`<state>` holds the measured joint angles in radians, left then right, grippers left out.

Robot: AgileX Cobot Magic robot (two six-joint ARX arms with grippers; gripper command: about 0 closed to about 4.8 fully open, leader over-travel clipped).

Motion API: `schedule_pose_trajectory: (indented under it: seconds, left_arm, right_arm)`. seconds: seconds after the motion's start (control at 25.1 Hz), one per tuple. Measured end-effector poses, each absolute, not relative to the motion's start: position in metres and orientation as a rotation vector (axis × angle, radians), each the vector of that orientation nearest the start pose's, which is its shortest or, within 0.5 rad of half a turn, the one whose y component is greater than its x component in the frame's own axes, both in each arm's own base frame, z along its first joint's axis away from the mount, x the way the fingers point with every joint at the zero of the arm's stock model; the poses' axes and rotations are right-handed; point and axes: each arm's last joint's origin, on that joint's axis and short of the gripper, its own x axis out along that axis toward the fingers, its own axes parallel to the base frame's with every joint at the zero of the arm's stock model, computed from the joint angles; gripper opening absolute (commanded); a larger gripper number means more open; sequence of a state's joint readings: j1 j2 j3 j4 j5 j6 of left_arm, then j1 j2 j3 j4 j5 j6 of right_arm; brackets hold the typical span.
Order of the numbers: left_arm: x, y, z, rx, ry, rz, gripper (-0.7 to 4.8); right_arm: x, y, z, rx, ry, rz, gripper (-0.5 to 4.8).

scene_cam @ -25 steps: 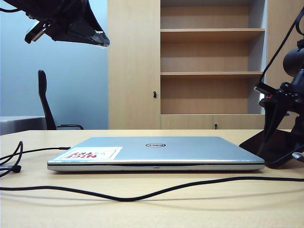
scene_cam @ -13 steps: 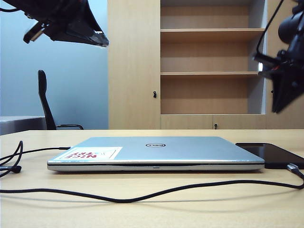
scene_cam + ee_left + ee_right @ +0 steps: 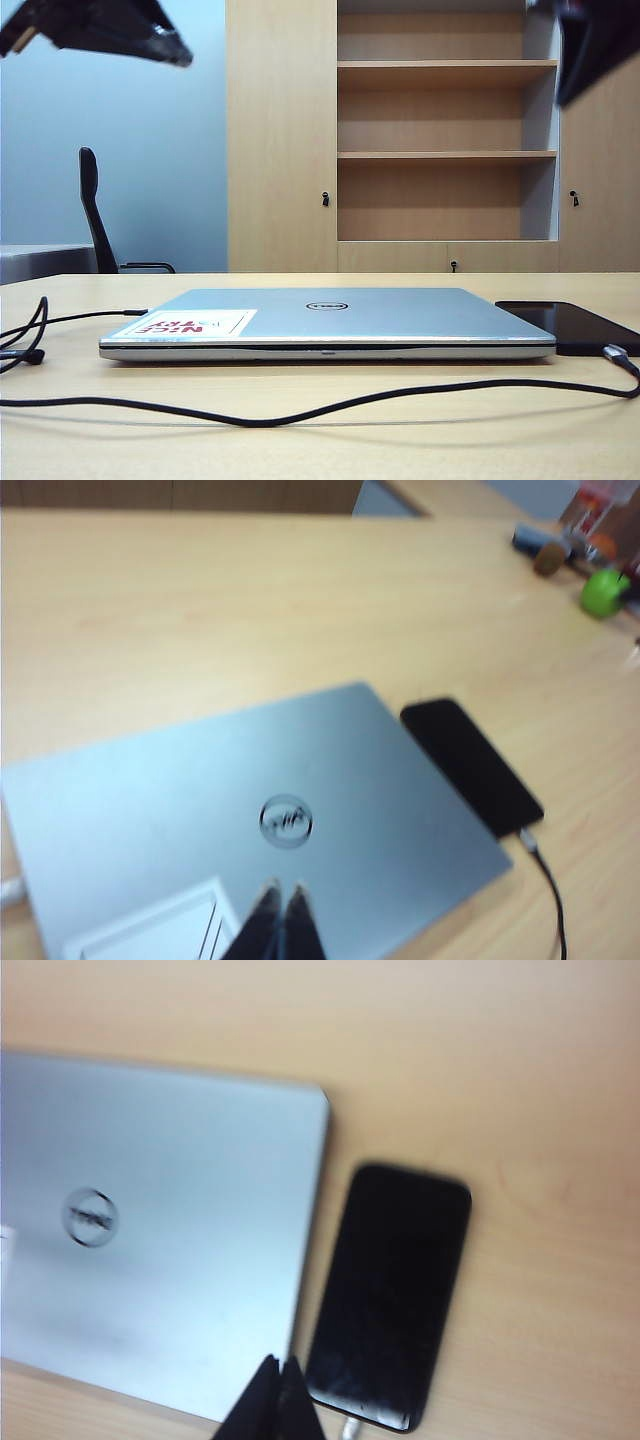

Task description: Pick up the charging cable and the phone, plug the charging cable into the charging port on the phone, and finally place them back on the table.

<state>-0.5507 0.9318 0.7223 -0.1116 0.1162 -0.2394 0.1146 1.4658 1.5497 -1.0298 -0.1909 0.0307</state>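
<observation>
A: Exterior view: phone [image 3: 580, 325] flat on table [image 3: 420, 440] beside laptop [image 3: 330, 320], charging cable [image 3: 300, 408] plugged in. Both arms high, so task looks done.

B: Left wrist view: left gripper [image 3: 281, 908] pressed together, empty, over the laptop; connector clear here.

A: Right wrist: right gripper [image 3: 279, 1380] pinched shut too, holding nothing (blurry). Next, I'd guess, just park the arms.

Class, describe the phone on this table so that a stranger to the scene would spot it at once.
Find the large silver laptop lying closed on the table. Just off its right-hand side lies the phone, flat and screen up. It is a small glossy black slab, with the charging cable running to its near short edge.
</observation>
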Motion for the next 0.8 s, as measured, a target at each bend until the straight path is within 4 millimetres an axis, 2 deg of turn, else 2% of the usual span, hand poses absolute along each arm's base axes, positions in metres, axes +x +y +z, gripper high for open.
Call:
schedule_pose_trajectory:
  seconds: [0.12, 0.2, 0.28, 0.32, 0.56, 0.8]
  left_arm:
    - [0.166, -0.106, 0.289, -0.155, 0.41, -0.616, -0.05]
    - [0.155, -0.099, 0.289, -0.161, 0.382, -0.621, -0.05]
    - [0.149, -0.096, 0.287, -0.165, 0.367, -0.623, -0.05]
    - [0.145, -0.093, 0.281, -0.164, 0.369, -0.623, -0.05]
    - [0.127, -0.082, 0.259, -0.132, 0.356, -0.629, -0.05]
    - [0.115, -0.074, 0.242, -0.114, 0.325, -0.636, -0.05]
  right_arm:
    - [0.262, 0.043, 0.378, 0.049, 0.811, 0.277, -0.09]
    - [0.235, 0.044, 0.37, 0.04, 0.704, 0.293, -0.09]
    - [0.219, 0.044, 0.364, 0.037, 0.65, 0.308, -0.09]
    - [0.205, 0.042, 0.359, 0.037, 0.611, 0.314, -0.08]
    - [0.177, 0.035, 0.329, 0.037, 0.63, 0.299, -0.07]
    - [0.154, 0.032, 0.302, 0.04, 0.509, 0.314, -0.07]
